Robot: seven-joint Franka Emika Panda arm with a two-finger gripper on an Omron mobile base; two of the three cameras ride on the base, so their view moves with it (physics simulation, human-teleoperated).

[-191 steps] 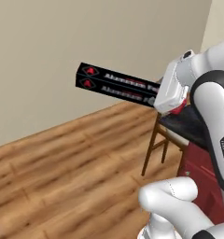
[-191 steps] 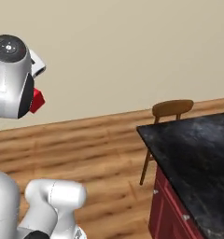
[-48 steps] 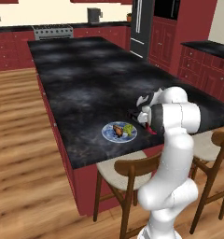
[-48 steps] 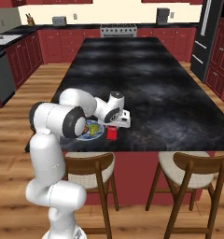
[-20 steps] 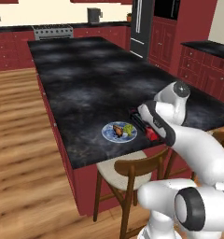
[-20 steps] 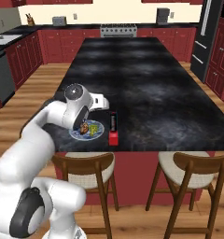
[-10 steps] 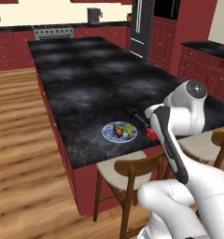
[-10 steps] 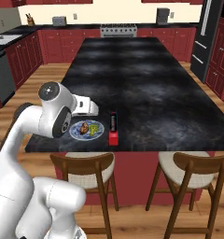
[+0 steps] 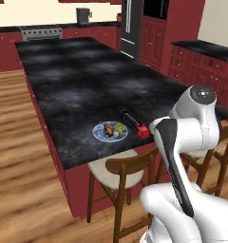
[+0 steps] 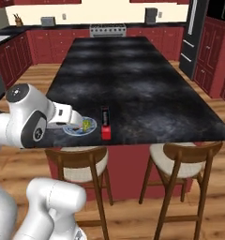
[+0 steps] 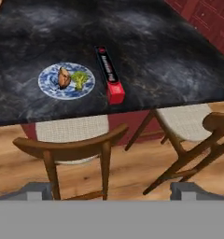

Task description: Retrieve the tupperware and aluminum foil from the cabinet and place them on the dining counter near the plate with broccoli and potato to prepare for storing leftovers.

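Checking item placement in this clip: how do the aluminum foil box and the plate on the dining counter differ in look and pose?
The aluminum foil is a long narrow black box with a red end; the plate is round, pale and blue-patterned. The foil box carries nothing, while the plate holds broccoli and potato. The foil's red end reaches nearer the counter edge than the plate does. Both lie flat, side by side and apart, on the dining counter.

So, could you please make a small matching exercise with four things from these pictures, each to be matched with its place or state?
Things:
1. aluminum foil
2. broccoli
3. plate
4. gripper

Places or states:
a. lies on the plate, next to the potato
b. open, holding nothing
c. lies flat beside the plate, red end toward the counter edge
d. sits on the dining counter near its edge, above a chair

Pairs: 1-c, 2-a, 3-d, 4-b
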